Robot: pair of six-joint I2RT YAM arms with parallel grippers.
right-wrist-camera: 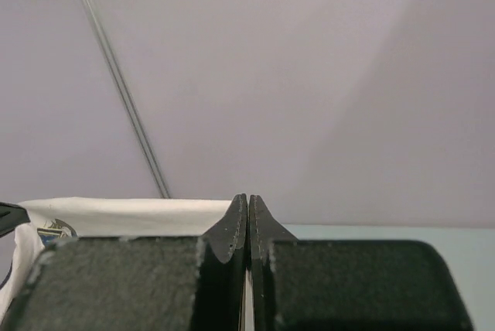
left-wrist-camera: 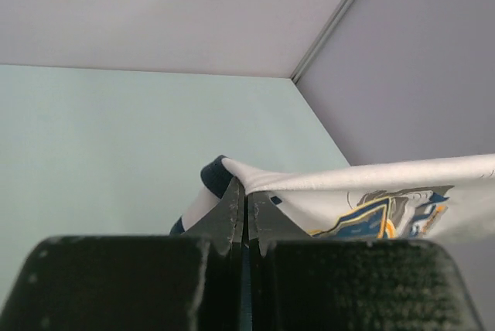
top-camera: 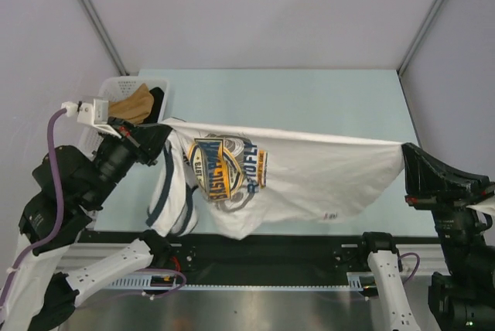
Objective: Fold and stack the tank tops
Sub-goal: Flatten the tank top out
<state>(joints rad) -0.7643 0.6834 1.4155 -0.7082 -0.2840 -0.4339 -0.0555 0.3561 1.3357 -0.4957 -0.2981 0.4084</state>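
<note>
A white tank top [top-camera: 309, 165] with navy trim and a blue-and-orange chest print [top-camera: 224, 168] hangs stretched above the table between both arms. My left gripper [top-camera: 164, 131] is shut on its shoulder end near the navy trim; in the left wrist view the gripper [left-wrist-camera: 246, 192] pinches that cloth [left-wrist-camera: 371, 192]. My right gripper [top-camera: 405, 153] is shut on the hem end; in the right wrist view the gripper [right-wrist-camera: 248, 203] shows a thin strip of white between its jaws, with the cloth [right-wrist-camera: 116, 211] running off to the left. The top's lower edge sags toward the table's near edge.
A white basket [top-camera: 116, 87] at the back left holds tan and dark cloth [top-camera: 135, 107]. The pale green table [top-camera: 309, 99] lies under the hanging top. Grey walls close in the cell on three sides. A black rail [top-camera: 294, 250] runs along the near edge.
</note>
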